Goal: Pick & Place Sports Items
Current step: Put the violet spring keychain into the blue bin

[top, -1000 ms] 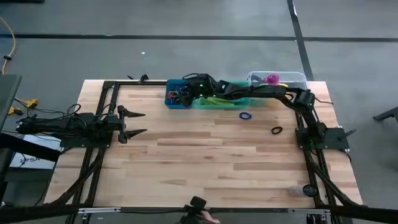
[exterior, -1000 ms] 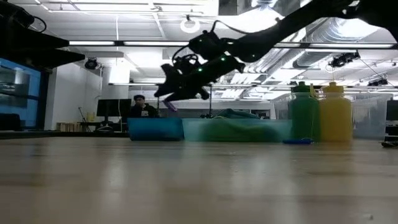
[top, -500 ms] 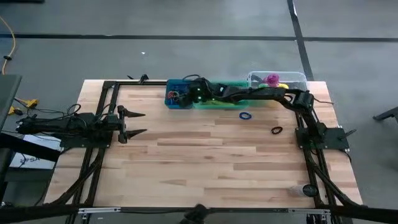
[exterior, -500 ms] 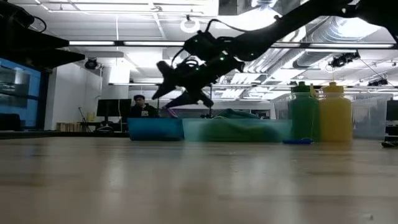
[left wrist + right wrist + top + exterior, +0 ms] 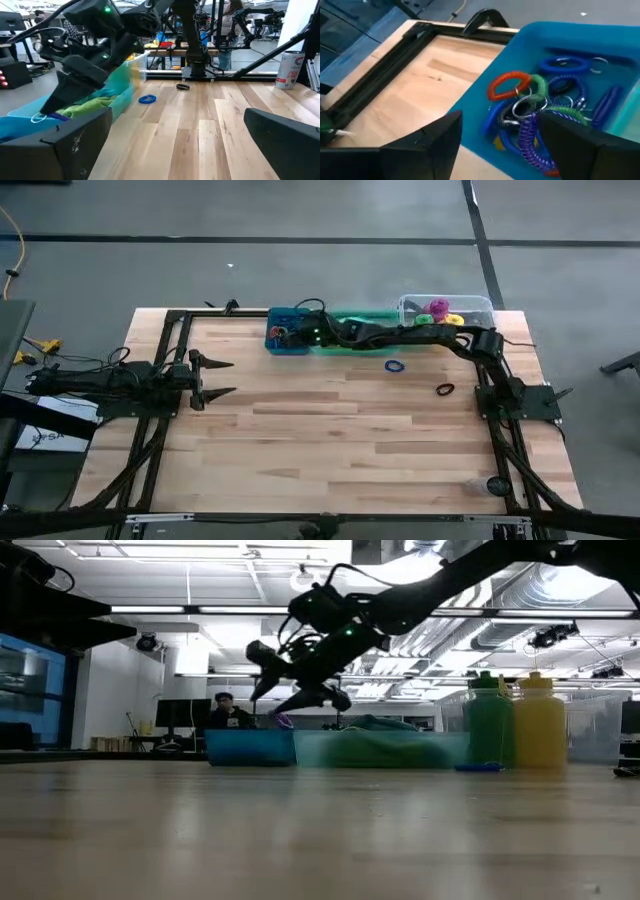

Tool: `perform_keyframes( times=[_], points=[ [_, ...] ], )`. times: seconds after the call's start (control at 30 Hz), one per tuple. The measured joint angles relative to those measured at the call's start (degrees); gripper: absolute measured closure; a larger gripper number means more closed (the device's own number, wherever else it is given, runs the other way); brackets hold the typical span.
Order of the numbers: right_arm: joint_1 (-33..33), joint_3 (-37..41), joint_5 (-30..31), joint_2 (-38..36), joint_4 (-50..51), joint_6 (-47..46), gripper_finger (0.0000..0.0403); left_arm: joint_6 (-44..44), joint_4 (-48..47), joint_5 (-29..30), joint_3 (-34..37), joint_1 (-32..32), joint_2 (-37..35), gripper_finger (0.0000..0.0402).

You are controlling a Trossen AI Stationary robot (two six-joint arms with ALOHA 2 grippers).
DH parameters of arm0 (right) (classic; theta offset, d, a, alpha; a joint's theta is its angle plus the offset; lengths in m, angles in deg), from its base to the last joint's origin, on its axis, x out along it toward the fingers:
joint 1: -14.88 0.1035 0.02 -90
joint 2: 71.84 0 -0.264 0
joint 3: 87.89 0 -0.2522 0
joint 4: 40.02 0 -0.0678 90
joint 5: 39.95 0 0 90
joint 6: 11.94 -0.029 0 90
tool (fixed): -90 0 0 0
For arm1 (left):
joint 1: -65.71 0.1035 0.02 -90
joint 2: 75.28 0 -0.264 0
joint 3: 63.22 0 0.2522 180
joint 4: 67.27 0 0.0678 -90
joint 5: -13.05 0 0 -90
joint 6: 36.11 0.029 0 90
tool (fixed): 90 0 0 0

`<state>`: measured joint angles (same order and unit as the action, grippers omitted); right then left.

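Right gripper [image 5: 293,334], fingers parted around a purple ring [image 5: 532,142], hangs over the blue bin [image 5: 273,345] at frame top to drop it; left gripper [image 5: 215,378] waits, fingers wide and empty.

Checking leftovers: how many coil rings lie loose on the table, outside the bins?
2: a blue ring just in front of the green bin, and a dark ring nearer the right arm's base. The arm may hide others.

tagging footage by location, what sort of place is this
Most likely a robotics lab or open workshop. The wooden table carries two dark arms on a black frame, exposed ducts and strip lights run across the ceiling, and a person sits at a monitor beyond the table. More such arms stand farther back.
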<state>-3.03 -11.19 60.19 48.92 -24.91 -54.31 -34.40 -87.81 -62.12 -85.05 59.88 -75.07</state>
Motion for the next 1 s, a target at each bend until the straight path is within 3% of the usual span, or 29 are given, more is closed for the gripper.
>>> perform_keyframes(
  times=[0.4, 0.6, 0.7, 0.87, 1.0],
  points=[
    [3.36, -0.02, 4.41, 0.6, 1.92, -2.84, 0.0199, 0.0, 0.0, 0.0, 0.0, 0.02, 0.0, 0.0034],
    [2.67, -0.02, -7.18, 0.6, 0.24, -12.05, 0.0199, 0.0, 0.02, 0.0, 0.02, 0.0, 0.02, 0.0034],
    [2.67, -0.02, -8.38, 0.6, 0.72, -14.22, 0.0199, 0.0, 0.0, 0.0, 0.0, 0.0, 0.02, 0.0034],
    [2.85, -0.02, -4.05, 0.6, -0.12, -10.64, 0.0199, 0.0, 0.0, 0.0, 0.0, 0.01, 0.01, 0.0034],
    [2.17, -0.02, -4.91, 0.21, -3.66, -6.33, 0.0199, 0.0, 0.02, 0.0, 0.0, 0.02, 0.02, 0.0034]
  ],
)
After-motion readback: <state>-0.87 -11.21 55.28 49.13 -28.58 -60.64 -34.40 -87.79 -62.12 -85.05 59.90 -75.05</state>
